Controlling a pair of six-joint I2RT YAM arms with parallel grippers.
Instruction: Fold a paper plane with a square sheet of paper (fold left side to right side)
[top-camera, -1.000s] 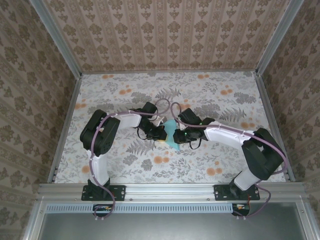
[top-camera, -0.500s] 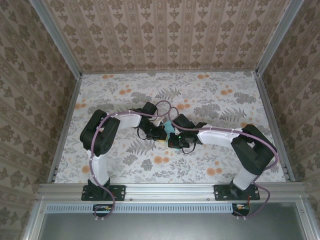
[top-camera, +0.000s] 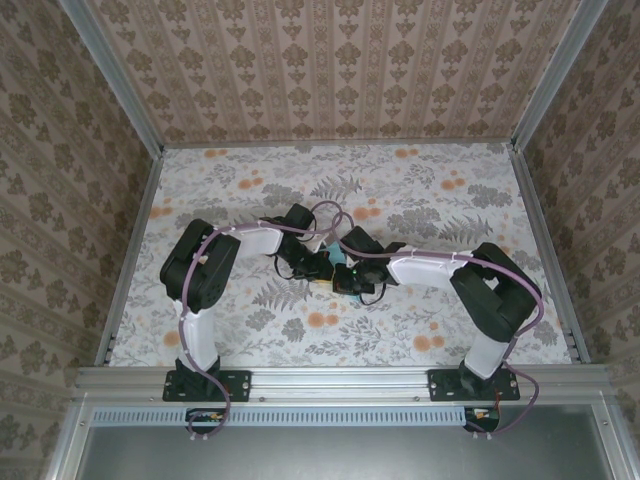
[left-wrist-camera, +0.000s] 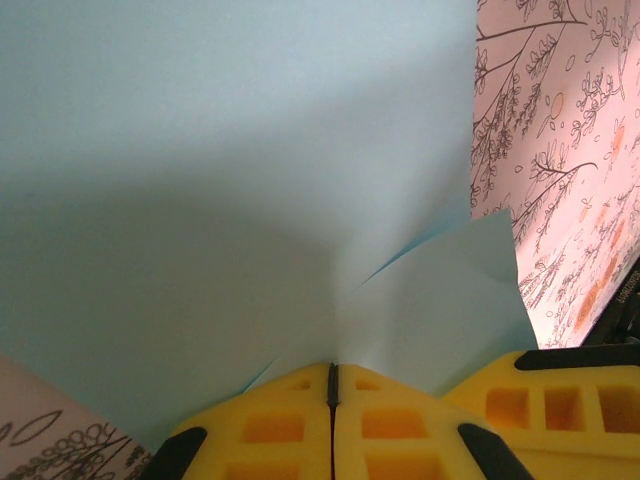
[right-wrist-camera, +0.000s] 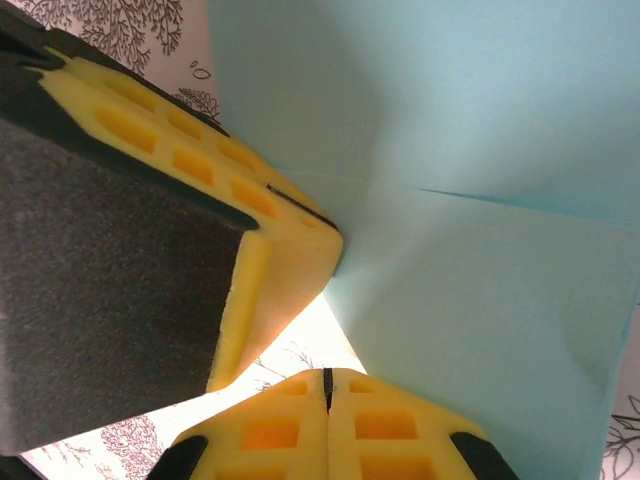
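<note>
The light-turquoise square sheet of paper (left-wrist-camera: 230, 180) stands partly raised at mid-table, with creases fanning from a pinched spot. From above just a sliver of the paper (top-camera: 341, 259) shows between the two wrists. My left gripper (left-wrist-camera: 332, 372) is shut on the sheet's edge, and the right wrist view shows its yellow fingers (right-wrist-camera: 262, 200) meeting the paper (right-wrist-camera: 480, 200). My right gripper (right-wrist-camera: 326, 375) is shut right beside it, with the sheet's edge running past its right finger and no paper seen in its seam. From above, the left gripper (top-camera: 322, 268) and right gripper (top-camera: 346, 279) nearly touch.
The floral tablecloth (top-camera: 420, 190) stretches open behind and to both sides of the grippers. Patterned walls (top-camera: 330, 70) and an aluminium frame (top-camera: 140, 230) enclose the table. A finger of the right gripper (left-wrist-camera: 570, 400) crowds the left wrist's lower right.
The right arm has swung left toward the left gripper and now covers most of the paper. Its jaws have closed. The left arm has stayed put.
</note>
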